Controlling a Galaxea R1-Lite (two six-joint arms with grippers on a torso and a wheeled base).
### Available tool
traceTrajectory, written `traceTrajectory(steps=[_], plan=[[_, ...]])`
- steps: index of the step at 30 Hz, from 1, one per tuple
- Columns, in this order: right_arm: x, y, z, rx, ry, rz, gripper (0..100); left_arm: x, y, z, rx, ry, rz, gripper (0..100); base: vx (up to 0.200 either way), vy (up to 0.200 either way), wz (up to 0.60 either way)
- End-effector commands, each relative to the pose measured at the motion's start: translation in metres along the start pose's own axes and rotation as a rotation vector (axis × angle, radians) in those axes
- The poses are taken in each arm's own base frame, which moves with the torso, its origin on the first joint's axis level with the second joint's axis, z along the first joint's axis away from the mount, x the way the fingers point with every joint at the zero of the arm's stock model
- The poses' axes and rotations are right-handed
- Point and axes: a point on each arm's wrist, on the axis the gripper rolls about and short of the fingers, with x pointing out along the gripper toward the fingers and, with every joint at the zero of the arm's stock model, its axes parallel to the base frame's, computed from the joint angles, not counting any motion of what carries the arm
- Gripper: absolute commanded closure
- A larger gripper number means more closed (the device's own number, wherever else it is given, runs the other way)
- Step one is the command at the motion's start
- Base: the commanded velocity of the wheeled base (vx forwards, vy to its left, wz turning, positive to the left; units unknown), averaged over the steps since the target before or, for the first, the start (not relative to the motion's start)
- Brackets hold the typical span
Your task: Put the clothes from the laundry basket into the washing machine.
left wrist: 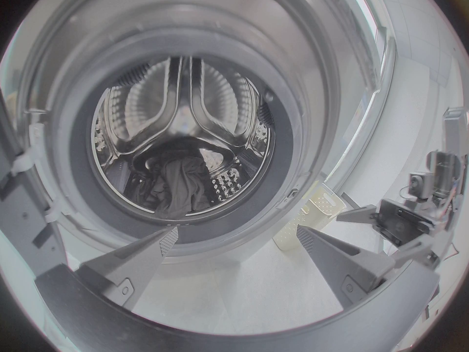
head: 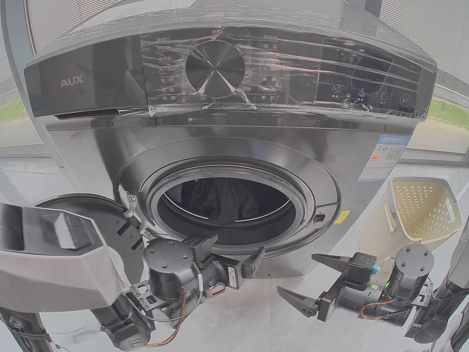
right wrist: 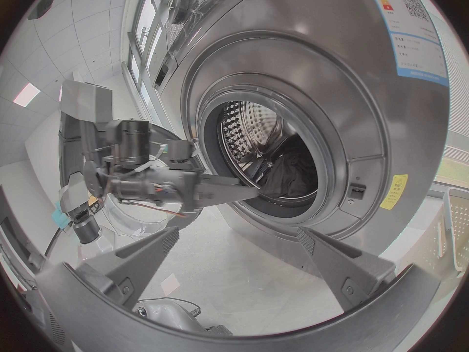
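A: Left pincer [head: 233, 250]?
B: Fingers spread wide, dark wedge-shaped plastic, ribbed pads at the tips. It sits just below the front lip of the washing machine [head: 234, 138] opening.

A: Right pincer [head: 298, 273]?
B: Also spread wide, same wedge fingers. It's low over the pale tiled floor [head: 254, 319], well apart from the left one, tips pointing toward the machine.

A: Clothes [left wrist: 178, 187]?
B: A dark, limp, crumpled heap on the bottom of the drum [left wrist: 183, 103], straight ahead of the left pincer and deeper in. Can't tell how many pieces.

A: Drum?
B: Shiny perforated steel with raised ribs, ringed by a grey rubber seal. Its upper part is cut off by the rim in the head view.

A: Door [head: 97, 221]?
B: Round, swung open beside the left pincer's arm, and mostly hidden behind that arm.

A: Laundry basket [head: 425, 211]?
B: Cream plastic with a perforated wall, standing upright, mouth facing up. It's behind the right pincer, beside the machine, with its lower edge hidden by the right arm.

A: Panel [head: 273, 74]?
B: Glossy black with a round metal knob [head: 215, 68], under wrinkled clear film.
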Motion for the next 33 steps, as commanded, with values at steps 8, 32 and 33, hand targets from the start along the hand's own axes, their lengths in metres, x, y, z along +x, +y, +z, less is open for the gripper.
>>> traceTrajectory(steps=[8, 32, 33], plan=[[-0.036, -0.02, 0.018, 0.027, -0.108, -0.214, 0, -0.097, 0.023, 0.046, -0.088, -0.121, 0.015, 0, 0.0, 0.0, 0.0], [-0.098, -0.051, 0.034, 0.064, -0.149, -0.461, 0, -0.184, 0.064, 0.071, 0.075, -0.286, 0.215, 0, -0.058, 0.0, 0.0], [-0.103, -0.05, 0.033, 0.068, -0.137, -0.464, 0, -0.189, 0.064, 0.072, 0.087, -0.288, 0.218, 0, -0.2, 0.0, 0.0]])
